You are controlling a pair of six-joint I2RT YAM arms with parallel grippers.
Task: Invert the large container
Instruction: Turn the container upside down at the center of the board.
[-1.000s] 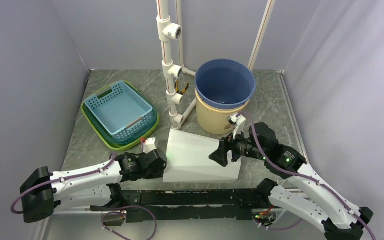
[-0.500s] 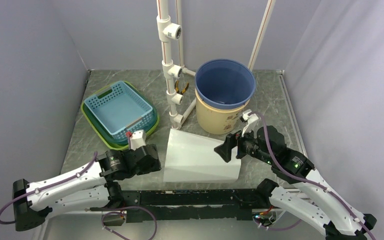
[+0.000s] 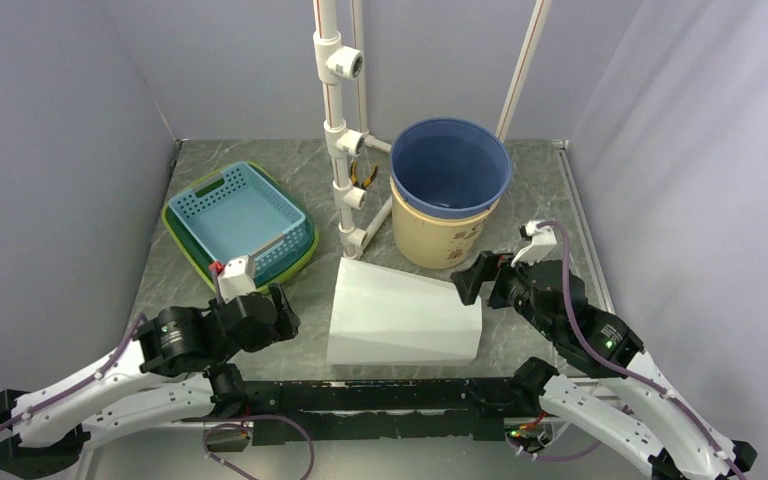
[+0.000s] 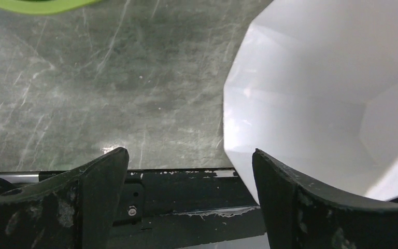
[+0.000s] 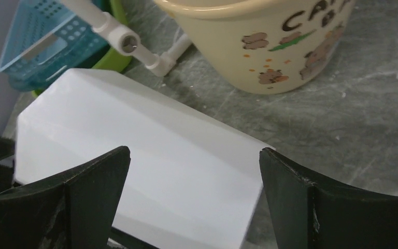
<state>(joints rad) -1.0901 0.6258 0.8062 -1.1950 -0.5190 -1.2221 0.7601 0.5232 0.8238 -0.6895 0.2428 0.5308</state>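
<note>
Large white container (image 3: 400,320) on its side on the counter (image 3: 550,200), just before the beige bucket (image 3: 440,240), left fingers (image 3: 285,315) near its mouth, right fingers (image 3: 466,278) at its narrow end — both spread wide, empty

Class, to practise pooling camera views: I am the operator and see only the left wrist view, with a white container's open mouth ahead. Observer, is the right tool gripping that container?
Observer: No. The right tool is open near the white container's narrow end, gripping nothing.
Operator: What stands behind the container?
Observer: A beige bucket with a blue bucket nested inside.
Operator: And farther left?
Observer: A blue basket resting in a green tray.
</note>
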